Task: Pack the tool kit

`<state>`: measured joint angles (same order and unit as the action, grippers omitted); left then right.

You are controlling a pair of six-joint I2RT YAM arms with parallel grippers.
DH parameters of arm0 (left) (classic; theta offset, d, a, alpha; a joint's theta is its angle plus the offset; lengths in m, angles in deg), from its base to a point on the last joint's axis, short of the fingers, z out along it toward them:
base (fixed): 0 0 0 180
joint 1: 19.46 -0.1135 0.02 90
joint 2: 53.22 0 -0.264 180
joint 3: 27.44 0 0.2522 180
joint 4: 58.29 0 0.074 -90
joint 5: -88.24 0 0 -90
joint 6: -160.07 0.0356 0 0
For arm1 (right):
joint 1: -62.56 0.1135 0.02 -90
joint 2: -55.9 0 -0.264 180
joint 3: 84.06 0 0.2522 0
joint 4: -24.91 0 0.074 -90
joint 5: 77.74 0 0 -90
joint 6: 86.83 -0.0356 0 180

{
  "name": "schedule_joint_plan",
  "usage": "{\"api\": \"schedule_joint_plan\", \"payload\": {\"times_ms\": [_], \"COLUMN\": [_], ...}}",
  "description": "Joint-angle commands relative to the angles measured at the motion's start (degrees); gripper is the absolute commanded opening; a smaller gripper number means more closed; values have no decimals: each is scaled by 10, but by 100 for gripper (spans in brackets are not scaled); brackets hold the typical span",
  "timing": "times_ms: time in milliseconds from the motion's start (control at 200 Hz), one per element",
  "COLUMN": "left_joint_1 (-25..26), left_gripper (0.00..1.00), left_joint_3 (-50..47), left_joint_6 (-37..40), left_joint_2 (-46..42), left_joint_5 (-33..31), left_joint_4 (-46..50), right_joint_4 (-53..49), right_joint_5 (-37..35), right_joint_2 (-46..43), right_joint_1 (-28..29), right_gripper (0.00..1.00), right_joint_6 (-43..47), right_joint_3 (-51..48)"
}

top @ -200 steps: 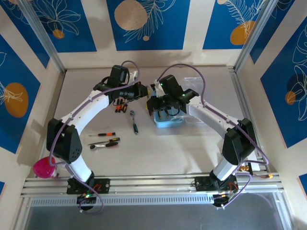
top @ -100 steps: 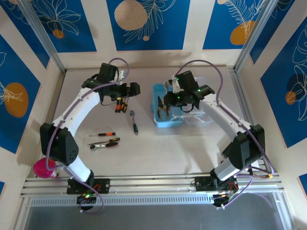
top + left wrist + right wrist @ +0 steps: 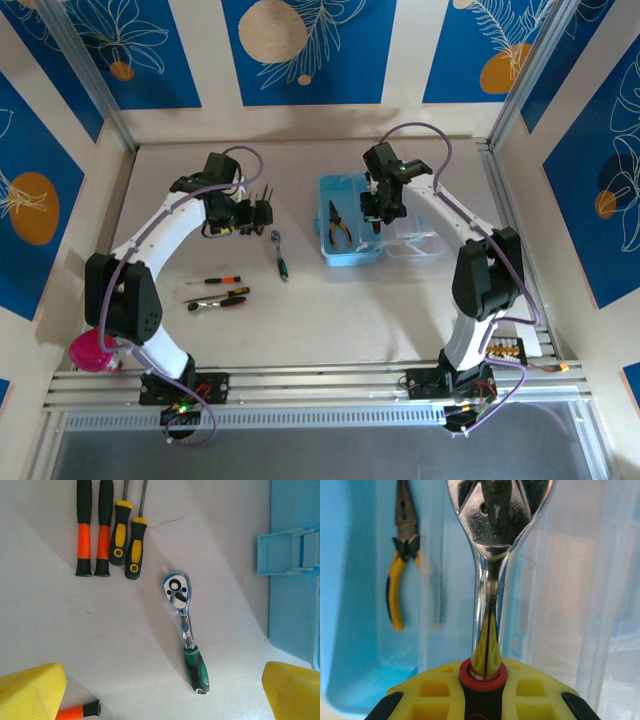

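The light-blue tool kit case (image 3: 350,250) lies open mid-table, its clear lid (image 3: 415,243) folded out to the right. Yellow-handled pliers (image 3: 340,222) lie inside it. My right gripper (image 3: 377,214) hangs over the case, shut on a chrome wrench (image 3: 490,575) by its red-and-black handle; the pliers (image 3: 402,560) show below. My left gripper (image 3: 259,209) is open above the table, its yellow fingers (image 3: 30,692) wide apart. Below it lie a green-handled ratchet (image 3: 186,625) and several screwdrivers (image 3: 102,530), orange-black and yellow-black.
Three more small tools (image 3: 218,291) lie on the table (image 3: 340,320) toward the near left. A pink cup (image 3: 92,350) stands at the near left corner. The case edge (image 3: 295,580) is at the right of the left wrist view.
The two grippers were together mid-table. The left one opened and drew back left over the screwdrivers. The right one swung right over the case with the wrench.
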<state>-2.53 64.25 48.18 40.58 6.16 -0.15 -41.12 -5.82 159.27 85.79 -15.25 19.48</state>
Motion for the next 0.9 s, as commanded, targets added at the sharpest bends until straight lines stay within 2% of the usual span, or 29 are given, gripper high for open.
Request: {"api": "schedule_joint_plan", "payload": {"times_ms": [0,265,360,620,895], "left_joint_1": [0,0,0,0,0], "left_gripper": [100,100,100,100,100], "left_joint_3": [3,8,10,9,9], "left_joint_6": [10,12,13,18,23], "left_joint_2": [-13,-8,-7,-1,13], "left_joint_5": [-1,1,2,-9,-26], "left_joint_4": [1,2,4,7,11], "right_joint_4": [-33,-61,-69,-74,-88], "right_joint_5": [-68,-113,-122,-130,-128], "right_joint_2": [19,64,74,81,62], "right_joint_1": [0,10,13,19,25], "right_gripper": [0,0,3,23,33], "right_joint_6": [6,-5,-7,4,18], "right_joint_3": [49,90,98,111,137]}}
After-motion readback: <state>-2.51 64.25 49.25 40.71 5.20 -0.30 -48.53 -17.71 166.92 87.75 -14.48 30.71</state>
